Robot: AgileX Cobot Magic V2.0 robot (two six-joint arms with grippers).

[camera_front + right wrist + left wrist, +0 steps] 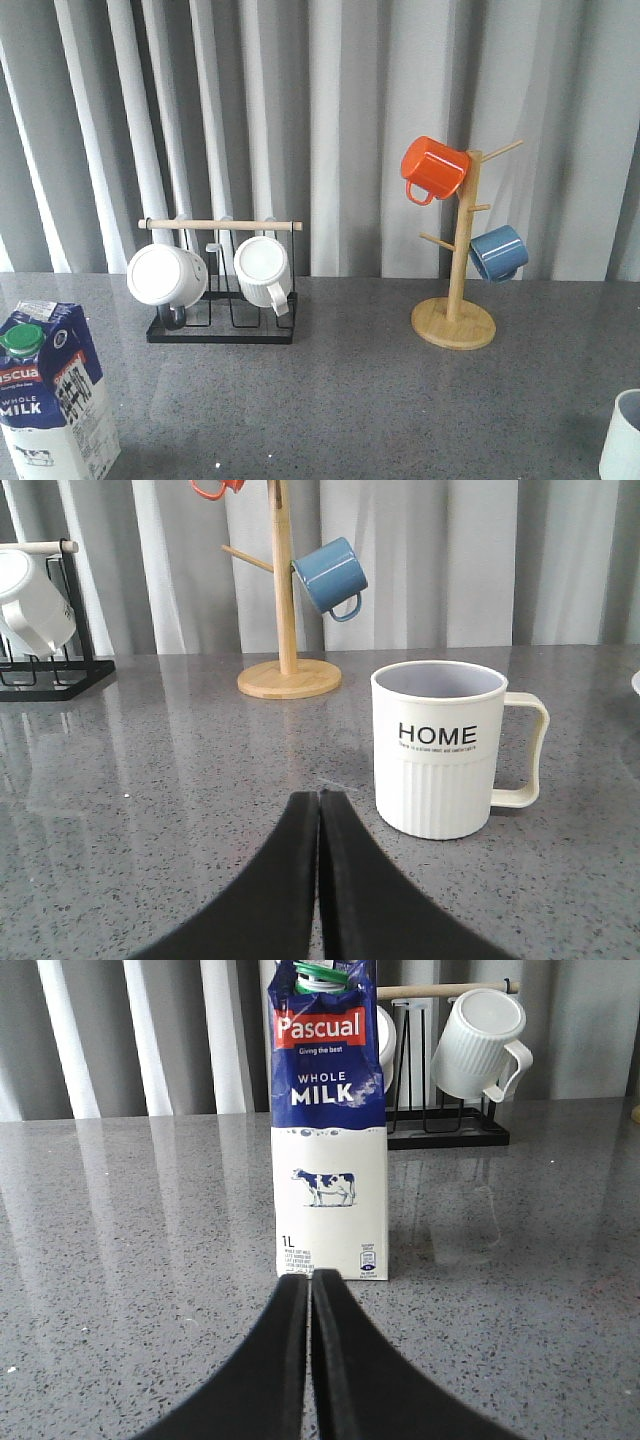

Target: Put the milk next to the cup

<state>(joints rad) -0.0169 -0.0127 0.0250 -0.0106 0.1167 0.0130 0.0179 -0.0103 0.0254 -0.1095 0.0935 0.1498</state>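
Standing upright at the table's (350, 400) front-left corner, the milk (50, 395) is well apart from the cup (440, 748) at the front-right edge. The left gripper (310, 1285) sits just before the carton, jaws pressed together, holding nothing. The right gripper (319, 805) is likewise closed and empty near the cup.

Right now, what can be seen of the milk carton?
The tall blue-and-white gable-top milk carton looks like coated cardboard, with a green round cap, a red "Pascual" band, "WHOLE MILK" lettering, a small cow drawing and a barcode on its side. It stands upright on the grey speckled table at its near left, touching nothing else. The shut left pincer points at it without contact.
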